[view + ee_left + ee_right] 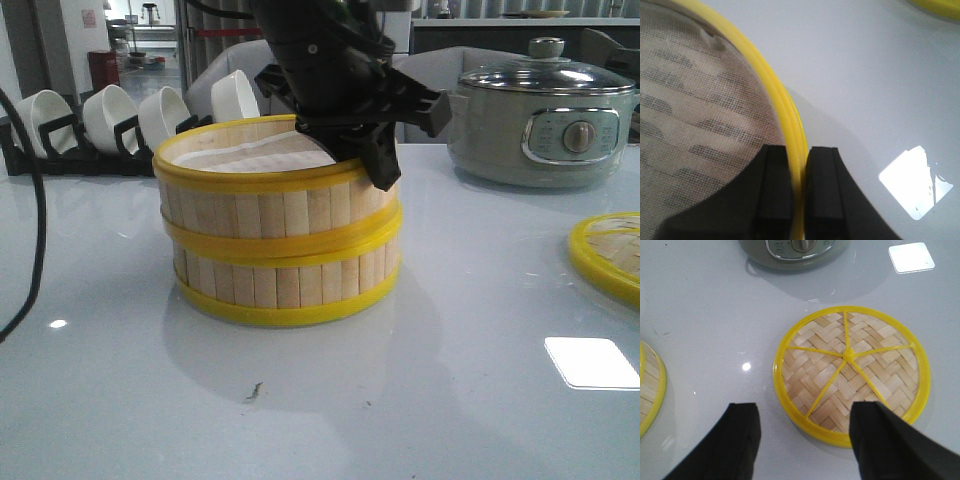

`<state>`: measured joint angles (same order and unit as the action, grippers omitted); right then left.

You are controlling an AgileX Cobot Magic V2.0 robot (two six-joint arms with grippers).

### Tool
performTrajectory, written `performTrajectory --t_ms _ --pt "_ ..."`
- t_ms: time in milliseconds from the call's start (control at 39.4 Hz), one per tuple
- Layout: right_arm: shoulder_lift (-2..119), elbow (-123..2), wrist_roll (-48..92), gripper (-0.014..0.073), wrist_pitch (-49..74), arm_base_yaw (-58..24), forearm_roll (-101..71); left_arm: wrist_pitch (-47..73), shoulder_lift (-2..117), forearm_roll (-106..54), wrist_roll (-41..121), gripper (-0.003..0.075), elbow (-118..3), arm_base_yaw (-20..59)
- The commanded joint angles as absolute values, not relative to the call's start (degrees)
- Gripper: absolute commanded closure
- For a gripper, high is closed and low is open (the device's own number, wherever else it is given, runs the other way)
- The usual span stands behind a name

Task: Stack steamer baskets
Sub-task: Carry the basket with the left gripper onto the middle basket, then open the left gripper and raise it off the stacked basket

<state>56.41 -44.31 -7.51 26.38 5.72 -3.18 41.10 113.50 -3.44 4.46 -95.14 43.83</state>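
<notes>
With the upper steamer basket (270,185) sitting off-centre to the left on the lower steamer basket (285,285) left of the grey pot (540,125), the left gripper (799,187), pinching its rim, should keep hold and shift the basket right until it settles; the right gripper (805,440) hangs apart over the woven lid (852,370).

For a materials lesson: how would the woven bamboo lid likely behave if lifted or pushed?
The lid looks thin woven bamboo, so probably light. Its yellow rim and spokes suggest stiffness. Lying flat on the glossy table, it would likely slide, not roll.

Grey pot (540,125), woven lid (851,372), perhaps cups (110,115)
</notes>
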Motion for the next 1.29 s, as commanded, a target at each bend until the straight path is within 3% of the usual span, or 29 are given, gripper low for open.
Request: performTrajectory --t_ms 0,736,863,1040,1268 --pt "55.9 -46.5 -7.5 0.0087 21.9 5.7 -3.0 36.3 110.5 -4.3 4.5 0.0632 -97.3 44.7" --pt "55.9 -46.5 -7.5 0.0087 21.9 5.7 -3.0 34.3 110.5 -6.0 4.5 0.0629 -97.3 44.7" --pt "55.9 -46.5 -7.5 0.0087 21.9 5.7 -3.0 34.4 110.5 -6.0 4.5 0.0541 -97.3 44.7" --pt "55.9 -46.5 -7.5 0.0087 21.9 5.7 -3.0 35.0 110.5 -6.0 4.5 0.0332 -97.3 44.7" --pt "55.9 -46.5 -7.5 0.0087 22.2 5.7 -3.0 37.6 109.9 -6.0 4.5 0.0296 -99.6 44.7"
